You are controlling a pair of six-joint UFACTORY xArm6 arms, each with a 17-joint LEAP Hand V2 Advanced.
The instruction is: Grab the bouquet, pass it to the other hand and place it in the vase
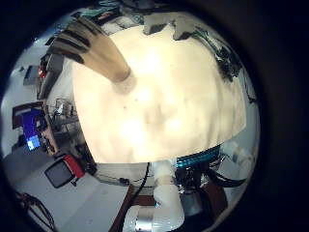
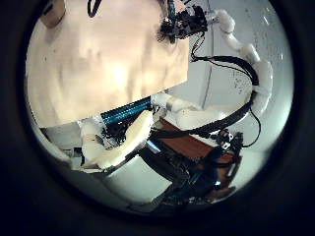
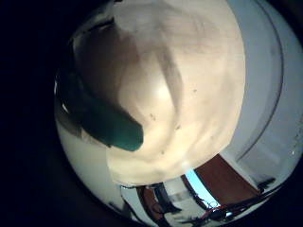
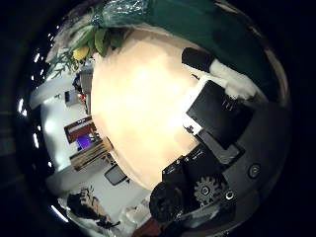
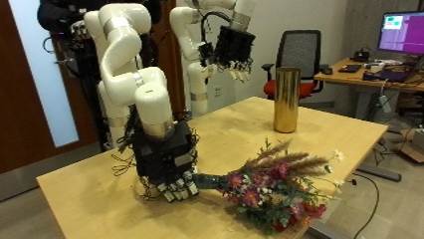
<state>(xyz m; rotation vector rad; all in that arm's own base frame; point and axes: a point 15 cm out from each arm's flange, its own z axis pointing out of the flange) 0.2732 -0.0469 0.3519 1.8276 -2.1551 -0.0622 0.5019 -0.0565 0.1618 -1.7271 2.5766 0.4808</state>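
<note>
— Where's the right hand (image 5: 168, 177)?
— Low at the surface (image 5: 93, 179), arm reaching steeply down, fingers (image 5: 162, 192) curled round the bouquet (image 5: 272, 187) stem

— And the left hand (image 5: 236, 50)?
— Held high and well apart, palm down, fingers hanging loose, holding nothing

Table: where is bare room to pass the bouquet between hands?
The table is bare between the vase and the right hand, below the raised left hand. It is crowded at the near edge, where the bouquet lies by the right hand.
</note>
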